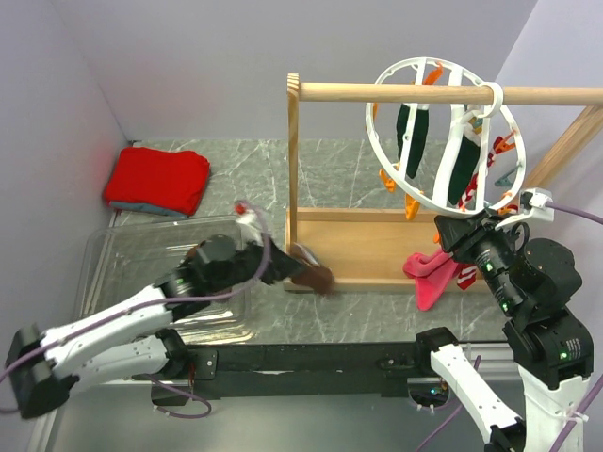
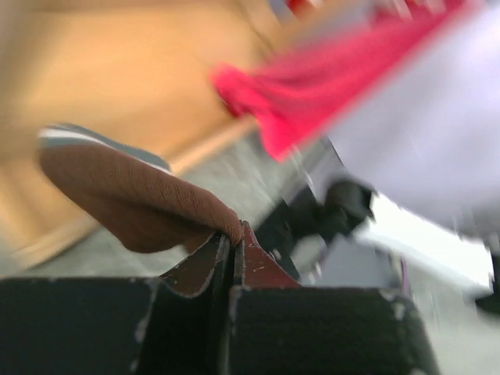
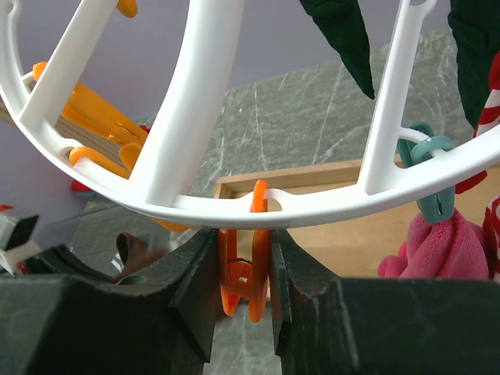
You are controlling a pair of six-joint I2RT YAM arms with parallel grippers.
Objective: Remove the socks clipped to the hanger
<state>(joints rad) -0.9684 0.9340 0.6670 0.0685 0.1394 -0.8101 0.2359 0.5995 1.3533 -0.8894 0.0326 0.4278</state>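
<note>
Right pincer [image 3: 244,254] clamps an orange plastic clip [image 3: 233,291] on the white plastic ring hanger [image 3: 187,133] hung from the wooden rail frame [image 1: 377,250]. Left pincer [image 2: 233,251] grips a brown-toed sock [image 2: 133,195] at the frame's base. Tugging may unhook the hanger.

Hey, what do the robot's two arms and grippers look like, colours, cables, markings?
The left arm and right arm mix white shells with black joints, and a lavender cable runs along each. The left gripper and right gripper have black, wedge-shaped fingers with scuffed edges. Small green lights glow on the right arm.
</note>
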